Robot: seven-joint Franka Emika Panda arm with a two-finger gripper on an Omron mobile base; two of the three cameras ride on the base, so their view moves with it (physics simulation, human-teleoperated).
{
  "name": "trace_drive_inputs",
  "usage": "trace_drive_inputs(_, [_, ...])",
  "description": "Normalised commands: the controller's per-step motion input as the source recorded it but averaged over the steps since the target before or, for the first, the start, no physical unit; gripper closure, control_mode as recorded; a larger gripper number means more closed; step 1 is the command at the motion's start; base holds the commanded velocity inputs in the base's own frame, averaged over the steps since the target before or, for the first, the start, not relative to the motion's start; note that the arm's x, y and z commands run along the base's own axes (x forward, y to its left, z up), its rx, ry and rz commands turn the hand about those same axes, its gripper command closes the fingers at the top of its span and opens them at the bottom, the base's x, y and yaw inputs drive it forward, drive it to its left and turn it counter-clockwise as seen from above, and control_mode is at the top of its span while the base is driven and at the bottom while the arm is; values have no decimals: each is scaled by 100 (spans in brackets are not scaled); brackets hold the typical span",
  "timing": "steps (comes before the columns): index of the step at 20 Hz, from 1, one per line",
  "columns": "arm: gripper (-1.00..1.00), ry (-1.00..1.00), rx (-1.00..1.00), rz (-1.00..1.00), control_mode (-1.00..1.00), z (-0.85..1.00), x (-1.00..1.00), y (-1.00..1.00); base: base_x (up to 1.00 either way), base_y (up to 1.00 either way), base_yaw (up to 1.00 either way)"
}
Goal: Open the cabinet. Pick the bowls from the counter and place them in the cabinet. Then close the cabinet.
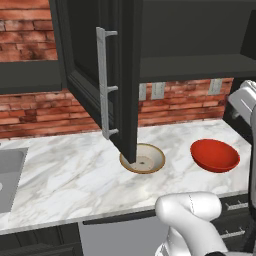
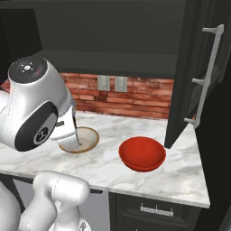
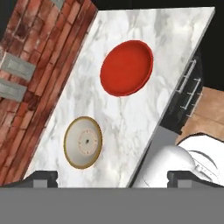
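tan bowl: on surface, under open cabinet door
red bowl: on surface, well right of tan
hand: open, empty, high above both
step: door open; bowl pick pending
next: descend onto a bowl rim

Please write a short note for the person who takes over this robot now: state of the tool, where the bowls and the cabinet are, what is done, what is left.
Tool: open, holds nothing, high over the counter, looking down at both bowls.
Cabinet: doors swung open, so step one is done.
Tan-rimmed bowl: on the counter, below the open left door.
Red bowl: on the counter, to the right of the tan-rimmed one, apart from it.
Left: pick each bowl, place both in the cabinet, then close the doors.
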Motion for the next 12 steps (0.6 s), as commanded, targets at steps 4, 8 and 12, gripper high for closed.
trace_drive_inputs(4, [-100,-5,0,-15,-100,-76,-17,-25,0,0,0])
trace_drive_inputs(8, [-100,6,0,-15,-100,-37,0,-43,0,0,0])
trace_drive_inputs(12, [-100,19,0,-11,-100,-18,6,-52,0,0,0])
